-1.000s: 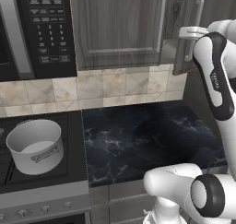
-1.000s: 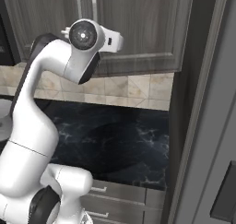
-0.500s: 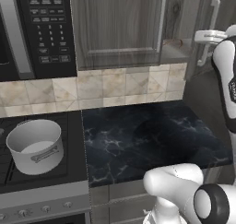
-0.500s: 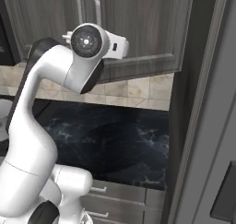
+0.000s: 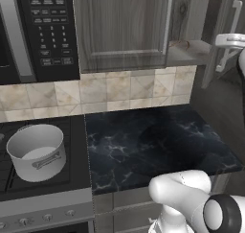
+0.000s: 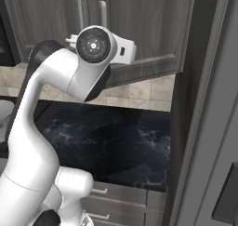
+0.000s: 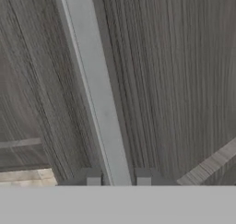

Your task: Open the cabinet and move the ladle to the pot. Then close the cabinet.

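The cabinet (image 5: 122,28) hangs on the wall right of the microwave. Its left door is closed and its right door (image 5: 217,35) stands partly swung out. My gripper (image 7: 118,178) is shut on that door's long silver bar handle (image 7: 99,94), one fingertip on each side; in the left base view the gripper (image 5: 226,41) sits at mid-handle. In the gap, a thin brownish shape that looks like the ladle (image 5: 178,42) lies on the cabinet shelf. The light-grey pot (image 5: 36,153) stands upright on the stove at the lower left, with nothing in it.
A black microwave (image 5: 40,30) hangs left of the cabinet. A dark marble counter (image 5: 153,141) lies below, with a tiled backsplash behind it. A tall dark panel (image 6: 200,104) rises at the counter's right end. Drawer fronts (image 6: 121,202) sit under the counter.
The right cabinet door has swung further out with my gripper on its handle. The arm has moved rightward in the left base view, and the shelf inside now shows.
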